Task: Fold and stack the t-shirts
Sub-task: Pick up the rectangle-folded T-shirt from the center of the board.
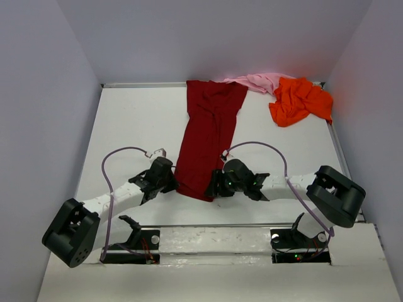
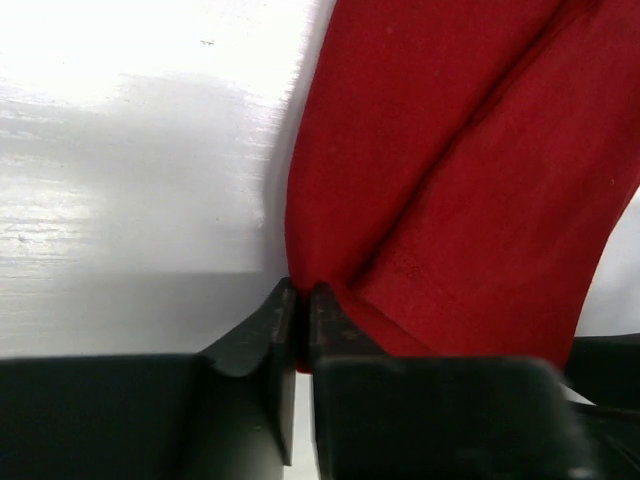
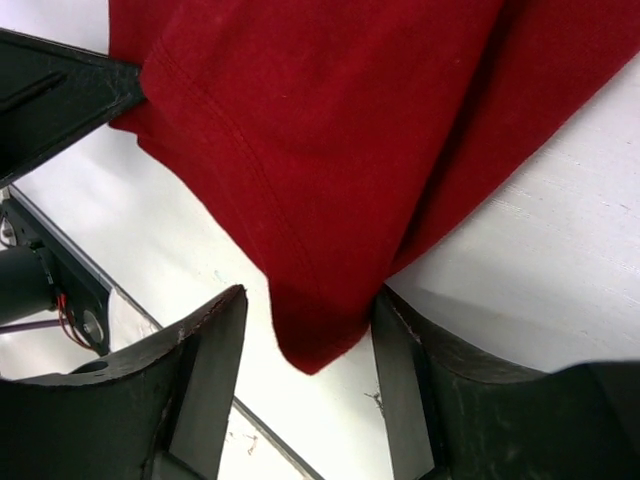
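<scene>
Crimson t-shirt point(image 1: 211, 135) lies stretched lengthwise down the middle of the counter point(image 1: 126, 126). Its far end is at the back wall and its near hem sits between your 2 arms. Your left jaws are clenched on the hem's left corner (in the left wrist view only a sliver of gap shows between them, with red cloth caught in it). Your right jaws stand released and wide apart, straddling the hem's right corner, which lies on the counter between them.

You have 2 other shirts at the back. The orange t-shirt point(image 1: 299, 100) is crumpled in the far right corner. The pale pink t-shirt point(image 1: 255, 82) is bunched against the back wall, between the orange one and the crimson one's far end.
</scene>
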You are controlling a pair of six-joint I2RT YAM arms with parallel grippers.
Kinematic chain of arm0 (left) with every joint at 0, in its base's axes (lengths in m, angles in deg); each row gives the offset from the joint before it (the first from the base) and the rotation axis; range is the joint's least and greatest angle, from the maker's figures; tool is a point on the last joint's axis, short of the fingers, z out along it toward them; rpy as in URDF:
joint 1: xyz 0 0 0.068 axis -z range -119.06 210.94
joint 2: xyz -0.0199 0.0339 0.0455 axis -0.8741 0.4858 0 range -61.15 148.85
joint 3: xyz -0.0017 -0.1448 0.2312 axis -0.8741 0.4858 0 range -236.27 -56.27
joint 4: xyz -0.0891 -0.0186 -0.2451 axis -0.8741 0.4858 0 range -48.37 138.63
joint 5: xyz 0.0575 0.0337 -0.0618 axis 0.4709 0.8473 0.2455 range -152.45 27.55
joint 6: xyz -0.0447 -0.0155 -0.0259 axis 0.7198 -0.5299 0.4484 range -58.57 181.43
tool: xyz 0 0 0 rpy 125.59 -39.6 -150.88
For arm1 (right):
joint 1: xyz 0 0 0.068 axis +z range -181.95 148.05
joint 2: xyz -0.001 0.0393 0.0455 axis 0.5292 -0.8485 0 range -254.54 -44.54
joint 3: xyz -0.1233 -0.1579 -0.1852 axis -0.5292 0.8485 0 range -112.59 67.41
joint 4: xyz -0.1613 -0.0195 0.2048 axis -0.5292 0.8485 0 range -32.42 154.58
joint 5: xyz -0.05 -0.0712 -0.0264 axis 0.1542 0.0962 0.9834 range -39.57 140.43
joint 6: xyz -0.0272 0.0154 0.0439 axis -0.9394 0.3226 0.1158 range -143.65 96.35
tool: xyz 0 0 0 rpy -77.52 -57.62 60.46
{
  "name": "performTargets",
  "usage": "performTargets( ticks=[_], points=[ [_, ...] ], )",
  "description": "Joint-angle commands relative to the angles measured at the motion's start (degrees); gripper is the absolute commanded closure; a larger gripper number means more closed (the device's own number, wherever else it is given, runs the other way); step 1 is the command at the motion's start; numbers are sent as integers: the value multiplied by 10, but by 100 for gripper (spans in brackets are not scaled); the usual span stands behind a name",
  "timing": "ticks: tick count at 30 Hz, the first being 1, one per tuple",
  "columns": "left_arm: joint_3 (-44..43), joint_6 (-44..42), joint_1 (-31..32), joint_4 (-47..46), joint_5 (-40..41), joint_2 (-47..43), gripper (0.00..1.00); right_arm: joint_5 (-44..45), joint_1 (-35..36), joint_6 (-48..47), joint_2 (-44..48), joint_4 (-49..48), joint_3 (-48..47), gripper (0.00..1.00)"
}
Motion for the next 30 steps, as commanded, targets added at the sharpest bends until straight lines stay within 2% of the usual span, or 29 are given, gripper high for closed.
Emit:
performTargets(
  ticks=[1,2,4,5,6,11,15,20,23,30],
  points=[
    [-14,-14,4,-20,6,5,91,18,10,-2,-21,42,-1,49],
    [-13,-15,4,-20,5,0,100,20,10,-3,-22,45,-2,54],
    [-10,-16,3,-20,4,-7,100,21,10,-5,-23,47,-3,69],
    [-8,-16,3,-20,3,-14,100,22,10,-7,-26,50,-3,92],
    [-7,-17,3,-20,3,-18,100,22,10,-8,-25,53,-3,99],
    [2,0,4,-14,-14,-51,100,22,10,-13,-5,85,1,100],
    [36,34,13,-36,-48,-82,100,16,10,-9,47,117,24,100],
    [72,86,51,-49,-37,-114,100,39,10,4,155,201,53,100],
    [80,121,93,-54,-30,-122,100,47,10,7,204,249,62,100],
    [59,217,242,-62,28,-120,100,47,10,16,271,313,70,100]
  ],
)
